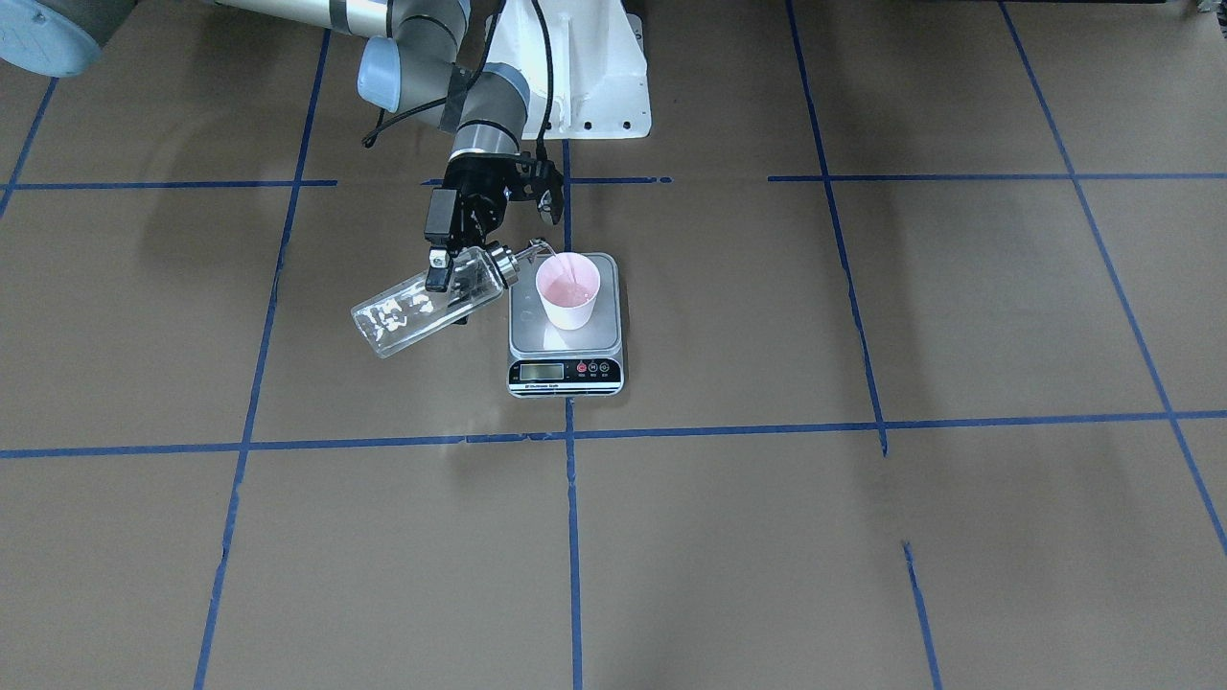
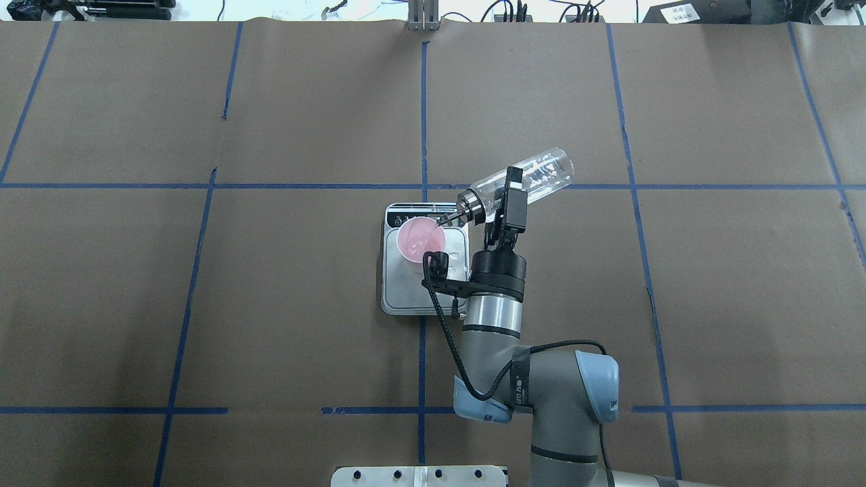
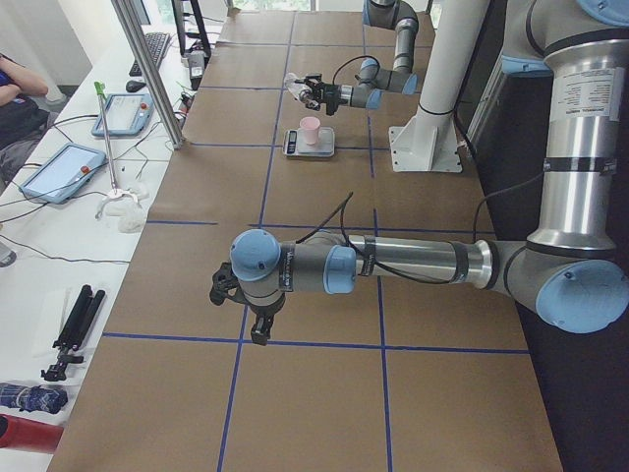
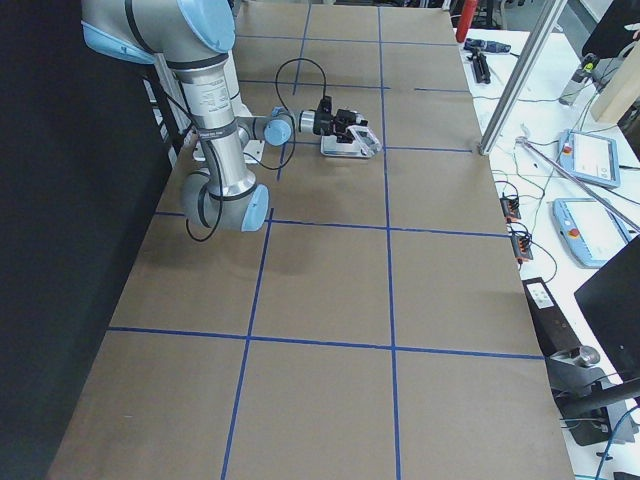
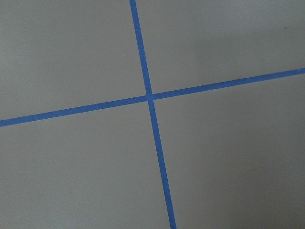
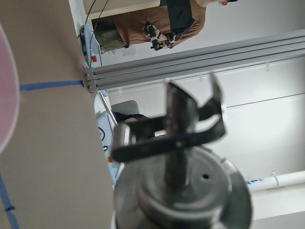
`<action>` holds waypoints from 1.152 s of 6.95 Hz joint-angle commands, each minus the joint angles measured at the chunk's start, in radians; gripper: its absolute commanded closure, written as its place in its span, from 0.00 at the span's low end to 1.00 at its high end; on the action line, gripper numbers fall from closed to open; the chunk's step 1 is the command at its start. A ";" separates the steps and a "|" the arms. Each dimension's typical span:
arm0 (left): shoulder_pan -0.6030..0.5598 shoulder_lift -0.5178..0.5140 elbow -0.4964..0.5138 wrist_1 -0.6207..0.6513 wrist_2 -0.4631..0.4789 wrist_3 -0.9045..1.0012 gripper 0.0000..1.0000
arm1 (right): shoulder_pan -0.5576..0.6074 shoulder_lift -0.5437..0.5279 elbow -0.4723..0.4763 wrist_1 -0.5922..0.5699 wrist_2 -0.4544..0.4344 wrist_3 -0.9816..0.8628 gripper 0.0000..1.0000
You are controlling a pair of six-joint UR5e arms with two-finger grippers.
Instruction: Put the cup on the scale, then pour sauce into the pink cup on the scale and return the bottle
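With our right hand [image 1: 449,271] clamped round the tilted bottle [image 1: 412,311], we should hold its spout [image 1: 533,251] over the cup [image 1: 567,292] beside the hand and tilt gently.

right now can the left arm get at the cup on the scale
Probably, from its own side: nothing stands between the left gripper and the cup, though it hangs far off. The right gripper tips the bottle over the rim, blocking the top.

Seen from overhead, the cup [image 2: 421,241] sits on the scale [image 2: 406,294], toward its 11 o'clock corner; the bottle [image 2: 538,177] is at the cup's 2 o'clock.
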 commanded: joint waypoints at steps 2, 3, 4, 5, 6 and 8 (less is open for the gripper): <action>0.000 0.000 -0.010 -0.007 -0.023 0.000 0.00 | -0.017 -0.014 0.192 0.055 0.236 0.008 1.00; 0.000 0.000 -0.016 -0.007 -0.023 0.000 0.00 | -0.014 -0.023 0.270 0.055 0.330 0.083 1.00; 0.000 0.000 -0.016 -0.007 -0.023 0.002 0.00 | -0.014 -0.031 0.327 0.056 0.417 0.144 1.00; 0.000 -0.001 -0.016 -0.008 -0.023 0.002 0.00 | -0.011 -0.038 0.387 0.063 0.496 0.256 1.00; 0.000 0.000 -0.016 -0.008 -0.023 0.002 0.00 | -0.011 -0.052 0.427 0.063 0.554 0.365 1.00; 0.000 -0.002 -0.019 -0.008 -0.022 0.003 0.00 | 0.009 -0.077 0.524 0.066 0.692 0.600 1.00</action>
